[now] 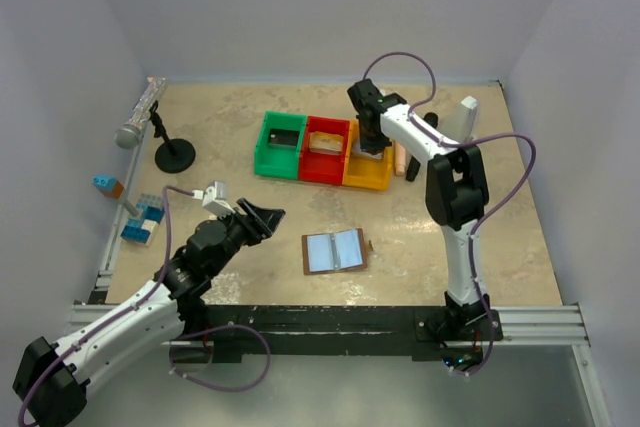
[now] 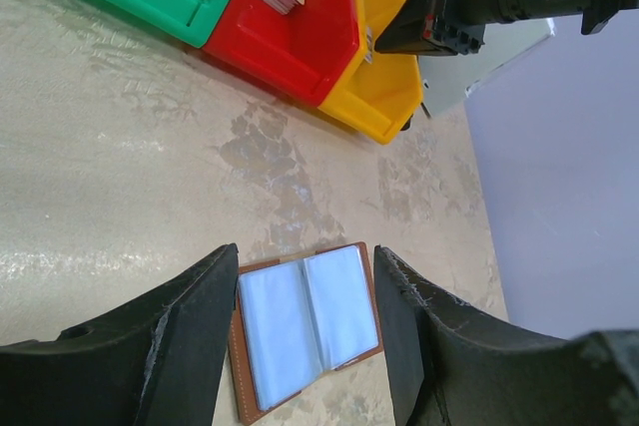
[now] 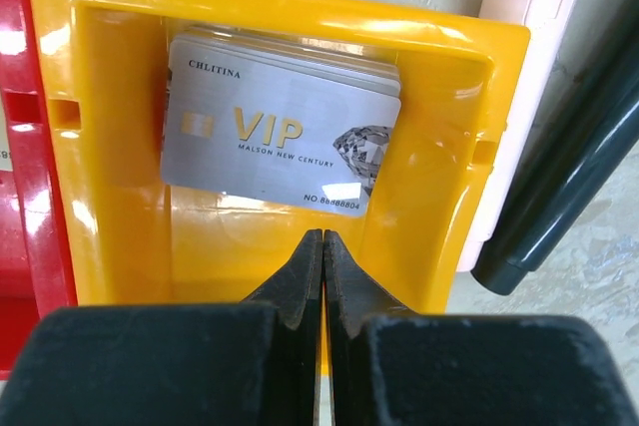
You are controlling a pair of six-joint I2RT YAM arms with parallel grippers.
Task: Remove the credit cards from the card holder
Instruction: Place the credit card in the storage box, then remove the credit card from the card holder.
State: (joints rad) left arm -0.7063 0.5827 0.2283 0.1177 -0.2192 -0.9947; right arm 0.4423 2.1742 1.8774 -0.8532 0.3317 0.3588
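Yellow bin (image 3: pixel 439 197) holds silver credit cards (image 3: pixel 280 137), right claw (image 3: pixel 322 241) closed above; left claw (image 2: pixel 305 256) wide nr card holder (image 2: pixel 305 321).

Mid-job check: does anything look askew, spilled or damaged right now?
Nothing spilled or damaged. The card holder lies open and flat on the table. Only the silver cards in the yellow bin sit slightly rotated, not square to its walls. The right hand hovers shut over that bin.
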